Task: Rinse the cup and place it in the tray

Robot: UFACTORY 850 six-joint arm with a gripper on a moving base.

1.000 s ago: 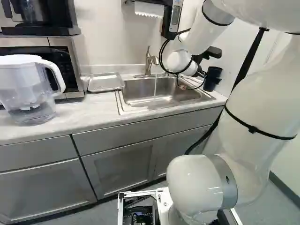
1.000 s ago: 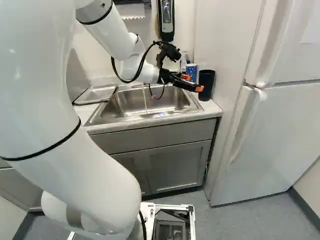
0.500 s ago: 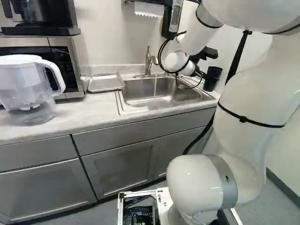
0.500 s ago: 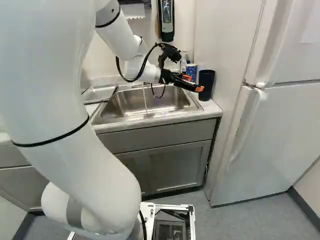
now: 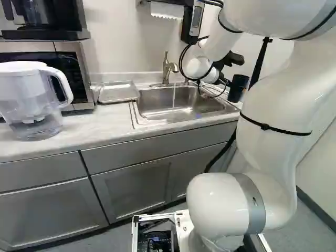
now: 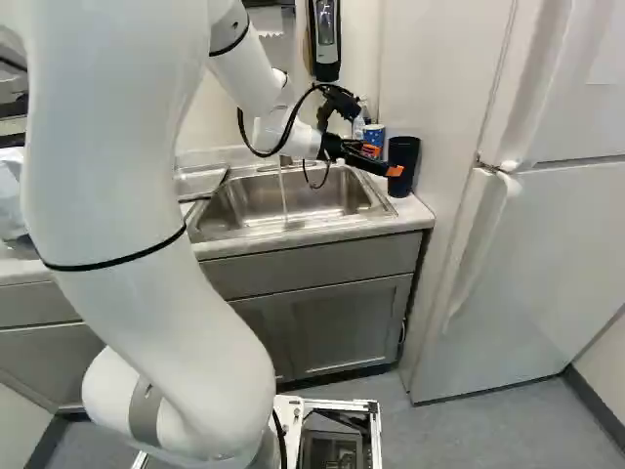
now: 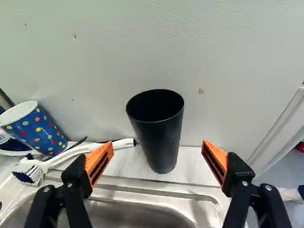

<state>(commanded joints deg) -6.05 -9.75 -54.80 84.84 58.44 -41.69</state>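
Note:
My gripper (image 6: 383, 160) reaches over the sink's right end in the right base view. A tall black cup (image 6: 404, 151) stands upright just beyond it. From the wrist, the gripper (image 7: 158, 151) is open, its orange pads wide apart, and the black cup (image 7: 158, 135) stands ahead, centred between the fingers' lines; whether a pad touches it I cannot tell. A blue dotted cup (image 7: 42, 132) leans beside a white brush. The metal tray (image 5: 118, 92) lies left of the sink (image 5: 152, 114). A thin water stream (image 5: 174, 95) falls from the faucet (image 5: 167, 69).
The white brush (image 7: 76, 153) lies on the sink's back ledge near the wall (image 7: 213, 61). A water pitcher (image 5: 31, 100) and a microwave (image 5: 73, 79) stand on the counter, left of the tray. A fridge (image 6: 547, 244) rises at the right of the right base view.
The arm has swung, its large links shifting left in the left base view and right in the right base view. My gripper has moved slightly toward the black cup. The base has stayed still.

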